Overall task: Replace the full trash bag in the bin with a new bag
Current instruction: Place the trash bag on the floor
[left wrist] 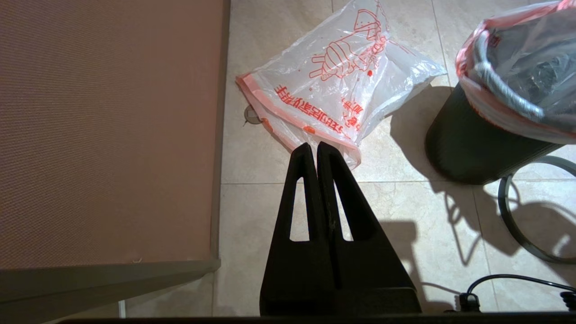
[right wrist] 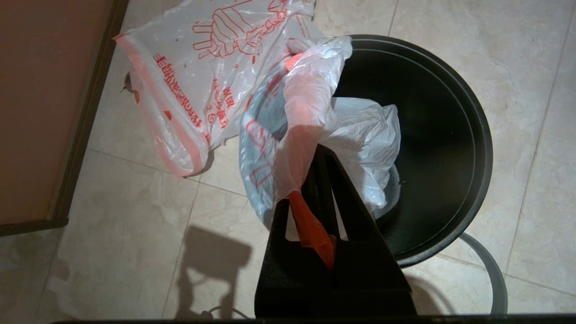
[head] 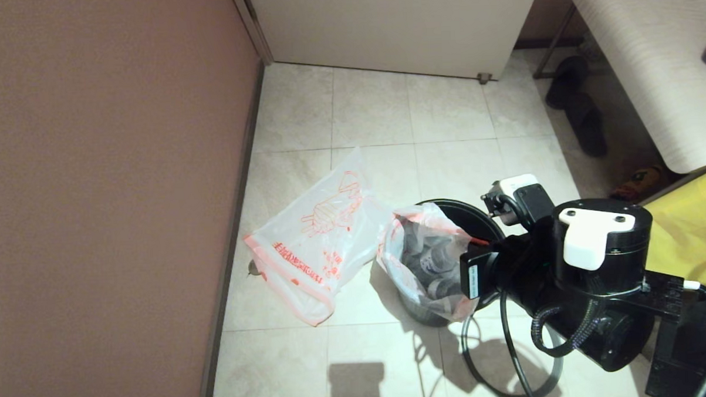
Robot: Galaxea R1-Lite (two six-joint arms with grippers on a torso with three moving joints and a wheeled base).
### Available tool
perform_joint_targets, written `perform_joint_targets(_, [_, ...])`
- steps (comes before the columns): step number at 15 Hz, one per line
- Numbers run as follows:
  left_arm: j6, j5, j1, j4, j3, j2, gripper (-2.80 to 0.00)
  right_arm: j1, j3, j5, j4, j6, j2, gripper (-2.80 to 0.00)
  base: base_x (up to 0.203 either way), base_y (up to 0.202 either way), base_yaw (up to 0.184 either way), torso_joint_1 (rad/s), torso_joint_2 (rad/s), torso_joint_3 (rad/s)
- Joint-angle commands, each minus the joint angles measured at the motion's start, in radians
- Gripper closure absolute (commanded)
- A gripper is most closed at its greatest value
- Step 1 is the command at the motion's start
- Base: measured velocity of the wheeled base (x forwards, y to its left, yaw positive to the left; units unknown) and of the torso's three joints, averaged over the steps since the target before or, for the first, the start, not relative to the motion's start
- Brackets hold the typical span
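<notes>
Head view: the right gripper (head: 478, 259) pinches the full bag (head: 428, 260) at the bin's (head: 477, 217) right side; the new bag (head: 313, 241) lies flat at the bin's 9 o'clock. Left wrist view: the left gripper (left wrist: 317, 150) hangs closed and empty above the floor (left wrist: 405, 225). Right wrist view: the fingers (right wrist: 342, 198) clamp the orange hem (right wrist: 310, 225).

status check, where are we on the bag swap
Right gripper shut on the full trash bag, hem pinched at the bin. Left gripper shut, parked. New bag flat on floor beside bin. Grey hoop off, lying on floor.
</notes>
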Motion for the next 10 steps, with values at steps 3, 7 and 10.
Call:
perform_joint_targets(3, [0.0, 0.0, 0.0, 0.0, 0.0, 0.001, 0.0, 0.012, 0.028, -0.004, 0.042, 0.001, -0.096, 0.0, 0.0, 0.0, 0.0, 0.0, 0.0, 0.0])
perform_joint_targets(7, [-0.002, 0.0, 0.0, 0.0, 0.0, 0.001, 0.0, 0.068, 0.108, -0.009, 0.083, -0.002, -0.136, 0.0, 0.0, 0.0, 0.0, 0.0, 0.0, 0.0])
perform_joint_targets(10, [-0.001, 0.0, 0.0, 0.0, 0.0, 0.001, 0.0, 0.095, 0.086, -0.021, 0.099, -0.016, -0.176, 0.0, 0.0, 0.0, 0.0, 0.0, 0.0, 0.0])
